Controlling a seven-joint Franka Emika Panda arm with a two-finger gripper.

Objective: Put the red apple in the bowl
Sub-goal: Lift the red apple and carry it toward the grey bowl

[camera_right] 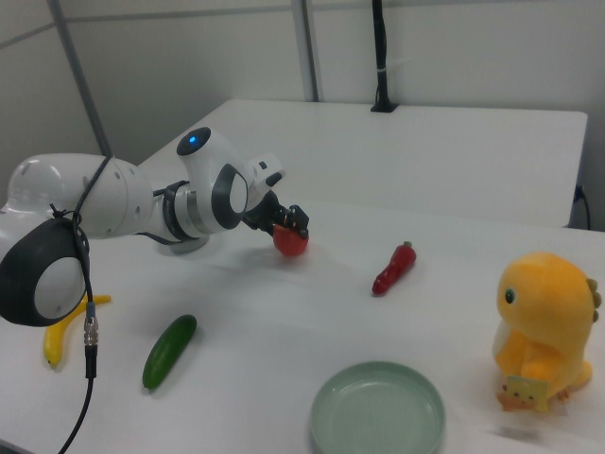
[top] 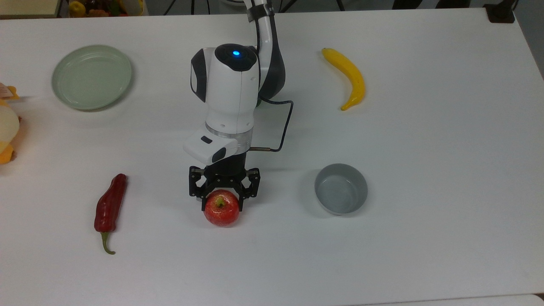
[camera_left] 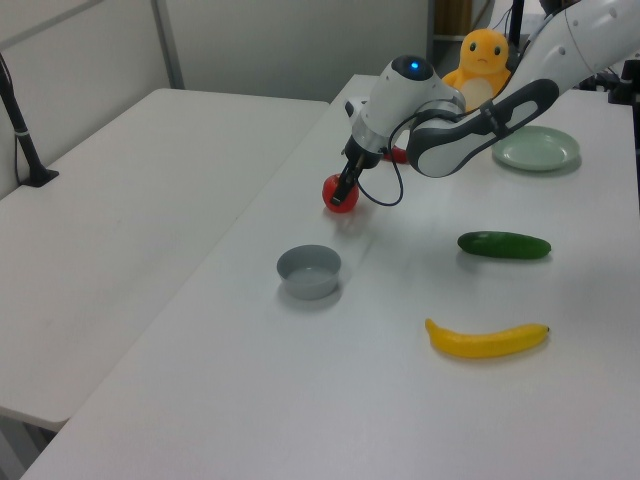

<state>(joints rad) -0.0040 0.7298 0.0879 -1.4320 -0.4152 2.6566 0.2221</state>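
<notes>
Item: red apple [top: 221, 208]. Rests on the white bench [top: 425, 233], in the near middle of the top view, with its stem dimple facing up. In the left view the apple [camera_left: 340, 194] sits beyond the bowl; in the right view it [camera_right: 290, 242] lies near the centre of the bench.

Item: jaws [top: 222, 199]. Black, two-fingered, pointing down over the apple, one finger on each side of the fruit and close against it in the top view. The jaws appear closed onto the apple, gripping it at its upper half while it sits on the bench. Seen also in the left view [camera_left: 344, 190] and the right view [camera_right: 291, 227].

Item: arm [top: 231, 93]. White with dark joints, a blue light on top, a thin black cable looping at the top view's right of the wrist.

Item: bowl [top: 341, 188]. Grey, upright, with nothing in it, standing well apart from the apple toward the top view's right. In the left view the bowl [camera_left: 309, 271] is nearer the camera than the apple.

Item: chili pepper [top: 109, 207]. Dark red, green stem, lying at the top view's left of the apple.

Item: plate [top: 92, 77]. Pale green, shallow, far corner at the top view's left.

Item: banana [top: 348, 77]. Yellow, at the top view's upper right.

Item: cucumber [camera_left: 503, 245]. Green, lying between plate and banana in the left view.

Item: plush toy [camera_right: 542, 331]. Yellow, standing beside the plate in the right view.
</notes>
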